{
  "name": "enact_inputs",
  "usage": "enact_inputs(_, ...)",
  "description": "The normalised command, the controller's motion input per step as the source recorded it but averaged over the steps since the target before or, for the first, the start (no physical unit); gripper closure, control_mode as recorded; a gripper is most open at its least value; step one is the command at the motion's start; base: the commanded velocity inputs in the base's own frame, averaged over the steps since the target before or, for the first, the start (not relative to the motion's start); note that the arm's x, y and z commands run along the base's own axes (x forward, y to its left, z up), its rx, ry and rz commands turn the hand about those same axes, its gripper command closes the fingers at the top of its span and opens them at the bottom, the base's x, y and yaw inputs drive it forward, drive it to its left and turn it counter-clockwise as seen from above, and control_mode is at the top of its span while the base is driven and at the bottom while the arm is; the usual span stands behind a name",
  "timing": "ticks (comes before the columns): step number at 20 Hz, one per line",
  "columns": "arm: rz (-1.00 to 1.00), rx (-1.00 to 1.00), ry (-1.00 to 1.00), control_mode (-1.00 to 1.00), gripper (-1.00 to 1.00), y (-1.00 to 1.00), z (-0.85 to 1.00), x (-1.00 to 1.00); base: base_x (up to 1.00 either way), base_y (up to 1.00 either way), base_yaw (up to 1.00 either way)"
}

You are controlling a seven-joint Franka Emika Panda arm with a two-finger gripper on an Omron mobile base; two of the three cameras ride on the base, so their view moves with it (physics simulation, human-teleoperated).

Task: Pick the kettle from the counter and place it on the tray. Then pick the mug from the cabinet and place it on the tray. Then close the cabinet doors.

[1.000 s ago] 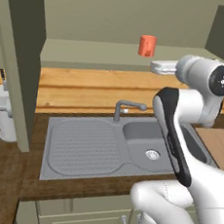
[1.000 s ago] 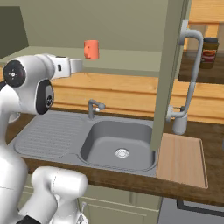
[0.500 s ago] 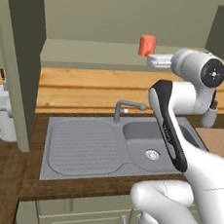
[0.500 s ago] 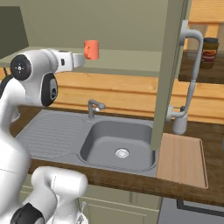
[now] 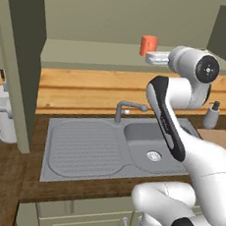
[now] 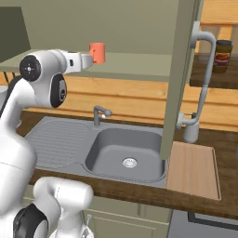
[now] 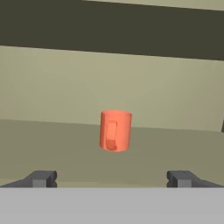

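The orange-red mug (image 7: 115,130) stands upright on the cabinet's pale green shelf (image 5: 91,53), its handle turned toward the hand camera. My gripper (image 7: 113,179) is open, fingers wide apart, a short way in front of the mug and level with its base. From the base the gripper (image 5: 149,56) (image 6: 88,61) sits just below and beside the mug (image 5: 148,45) (image 6: 97,52) without touching it. A whitish kettle (image 5: 5,118) stands on the counter at far left, partly behind the open left cabinet door (image 5: 22,51). The tan tray (image 6: 193,169) lies right of the sink.
The right cabinet door (image 6: 179,79) hangs open over the sink's right edge, its silver bar handle (image 6: 204,79) facing right. A faucet (image 5: 125,109) rises behind the sink (image 6: 125,148). A soap dispenser (image 5: 212,115) stands by the tray and a dark jar (image 6: 223,53) further right.
The arm has lifted and reached further into the cabinet, bringing the open gripper closer to the mug. The mug, doors and kettle have not moved.
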Motion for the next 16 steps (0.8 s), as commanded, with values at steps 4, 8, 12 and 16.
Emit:
enact_inputs(4, 0.00, 0.00, 0.00, -1.00, -1.00, 0.00, 0.00, 0.34, 0.00, 0.00, 0.00)
enact_inputs(8, 0.00, 0.00, 0.00, -1.00, -1.00, 0.00, 0.00, 0.40, 0.00, 0.00, 0.00)
enact_inputs(12, 0.00, 0.00, 0.00, -1.00, -1.00, 0.00, 0.00, 0.45, 0.00, 0.00, 0.00)
enact_inputs(16, 0.00, 0.00, 0.00, -1.00, -1.00, 0.00, 0.00, 0.41, 0.00, 0.00, 0.00)
